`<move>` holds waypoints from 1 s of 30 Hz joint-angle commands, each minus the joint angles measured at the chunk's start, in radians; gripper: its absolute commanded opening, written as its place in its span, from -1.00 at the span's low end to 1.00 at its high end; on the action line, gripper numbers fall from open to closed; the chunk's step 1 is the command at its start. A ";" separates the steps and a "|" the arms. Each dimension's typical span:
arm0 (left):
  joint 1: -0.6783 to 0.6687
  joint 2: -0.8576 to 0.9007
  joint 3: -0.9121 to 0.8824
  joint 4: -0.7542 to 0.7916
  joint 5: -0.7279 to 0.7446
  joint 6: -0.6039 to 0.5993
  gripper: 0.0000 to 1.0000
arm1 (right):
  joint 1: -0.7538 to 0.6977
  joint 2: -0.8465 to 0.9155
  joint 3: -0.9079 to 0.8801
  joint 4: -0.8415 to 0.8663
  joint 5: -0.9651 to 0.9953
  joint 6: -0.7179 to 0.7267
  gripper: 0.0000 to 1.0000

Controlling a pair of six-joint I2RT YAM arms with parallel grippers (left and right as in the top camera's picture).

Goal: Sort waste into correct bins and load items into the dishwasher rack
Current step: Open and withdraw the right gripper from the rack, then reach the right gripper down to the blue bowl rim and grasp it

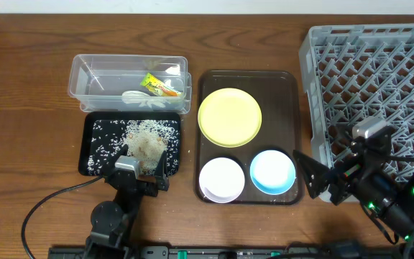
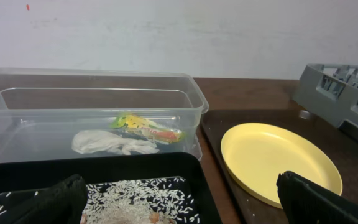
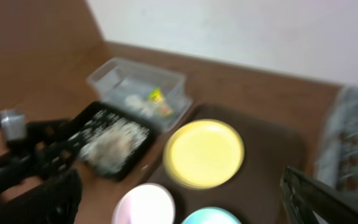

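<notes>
Locate wrapper [image 1: 159, 85] and scrap [image 1: 141, 99] inside tub [image 1: 81, 72]: dry waste, apparently sorted there. Locate rice [image 1: 146, 138] heaped in black tray [image 1: 85, 169], just beside tub: food waste kept apart from dry. Find plate [image 1: 229, 116], white bowl [image 1: 221, 179] and blue bowl [image 1: 272, 171] on brown tray [image 1: 286, 86], none in rack [image 1: 379, 65]; loading judged not yet begun. No chopsticks in view. Note left pincer [image 1: 144, 164] wide, holding nothing, over near edge of black tray. Note right pincer [image 1: 319, 183] wide, holding nothing, above tabletop [image 1: 20, 86] between brown tray and rack, probably placed for reaching the bowls.
</notes>
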 commanded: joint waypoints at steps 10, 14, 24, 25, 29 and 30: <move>0.007 -0.002 -0.012 -0.041 -0.009 0.010 0.99 | 0.014 0.364 -0.081 -0.196 0.254 0.103 0.99; 0.007 -0.002 -0.012 -0.041 -0.009 0.010 0.99 | 0.014 0.532 -0.101 -0.175 0.254 0.129 0.91; 0.007 -0.002 -0.012 -0.041 -0.009 0.010 0.99 | 0.120 0.863 -0.101 -0.106 0.305 0.144 0.00; 0.007 -0.002 -0.012 -0.041 -0.009 0.010 0.99 | 0.135 0.886 -0.101 -0.105 0.321 0.151 0.00; 0.007 -0.002 -0.012 -0.041 -0.009 0.010 0.99 | 0.161 0.951 -0.104 -0.112 0.533 0.273 0.00; 0.007 -0.002 -0.012 -0.041 -0.009 0.010 0.99 | 0.161 0.962 -0.105 -0.106 0.560 0.282 0.01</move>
